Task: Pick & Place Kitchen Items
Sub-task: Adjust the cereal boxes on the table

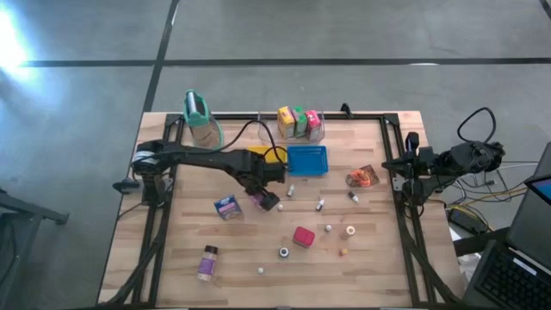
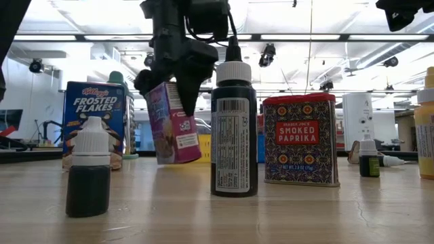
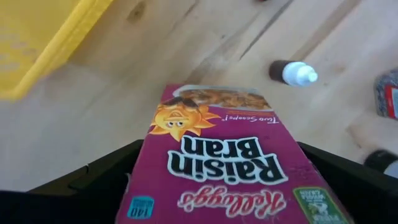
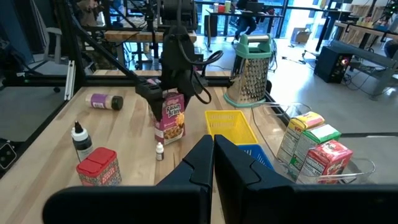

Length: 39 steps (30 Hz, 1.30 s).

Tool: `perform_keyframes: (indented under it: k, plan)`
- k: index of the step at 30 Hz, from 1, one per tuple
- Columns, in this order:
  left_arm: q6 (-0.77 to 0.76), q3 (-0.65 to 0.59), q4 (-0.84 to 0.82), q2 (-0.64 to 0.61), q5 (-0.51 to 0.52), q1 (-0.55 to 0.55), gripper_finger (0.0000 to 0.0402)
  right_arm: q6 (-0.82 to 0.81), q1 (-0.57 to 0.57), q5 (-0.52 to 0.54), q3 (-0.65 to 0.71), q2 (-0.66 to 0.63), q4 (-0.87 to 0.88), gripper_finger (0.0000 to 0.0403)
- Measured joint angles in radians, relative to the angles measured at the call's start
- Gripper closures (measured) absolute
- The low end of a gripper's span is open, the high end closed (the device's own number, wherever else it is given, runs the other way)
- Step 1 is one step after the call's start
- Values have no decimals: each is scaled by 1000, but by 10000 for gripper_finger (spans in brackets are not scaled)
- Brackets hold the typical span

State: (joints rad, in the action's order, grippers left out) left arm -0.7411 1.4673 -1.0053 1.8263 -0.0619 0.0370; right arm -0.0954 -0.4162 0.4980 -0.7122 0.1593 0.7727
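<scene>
A purple Raisin Bran carton [image 2: 173, 125] is tilted at mid-table between my left gripper's open fingers. Close to its left stands a blue Frosted Flakes carton [image 1: 228, 207]. A red paprika tin [image 1: 303, 237], an orange pouch [image 1: 362, 176], a spice jar [image 1: 207, 261] and several small dropper bottles lie on the wood. Three cartons stand in the clear bin [image 1: 320, 133] at the far edge. My right gripper [image 4: 213, 158] waits shut at the table's right edge. My left gripper's open fingers stand at the carton's two narrow sides [image 3: 144, 171] near its top end, one finger [image 3: 93, 180] on each side. The fingers come from above, pointing steeply down. The carton is tilted below them; I cannot tell whether its lower corner [image 2: 163, 161] touches the table.
A yellow tray [image 1: 258, 153] and a blue tray [image 1: 307, 160] lie just beyond the left gripper. A grater with a teal top [image 1: 200, 116] stands at the far left. A tall dark bottle [image 2: 234, 129] stands near the front edge. A spice jar lies at the near left.
</scene>
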Motion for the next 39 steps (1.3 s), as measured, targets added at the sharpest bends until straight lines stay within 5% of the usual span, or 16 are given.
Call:
perform_keyframes:
  k: [12, 15, 26, 39]
  plan:
    - [97, -6, 51, 0, -64, 7, 1, 0, 0, 0, 0, 0, 0, 394]
    - [-134, 0, -36, 0, 2, 13, 1, 0, 0, 0, 0, 0, 0, 394]
    - [-78, -2, 14, 0, -23, 17, 1, 1, 0, 0, 0, 0, 0, 394]
    - [-185, 6, 1, 0, -2, 25, 1, 1, 0, 0, 0, 0, 0, 394]
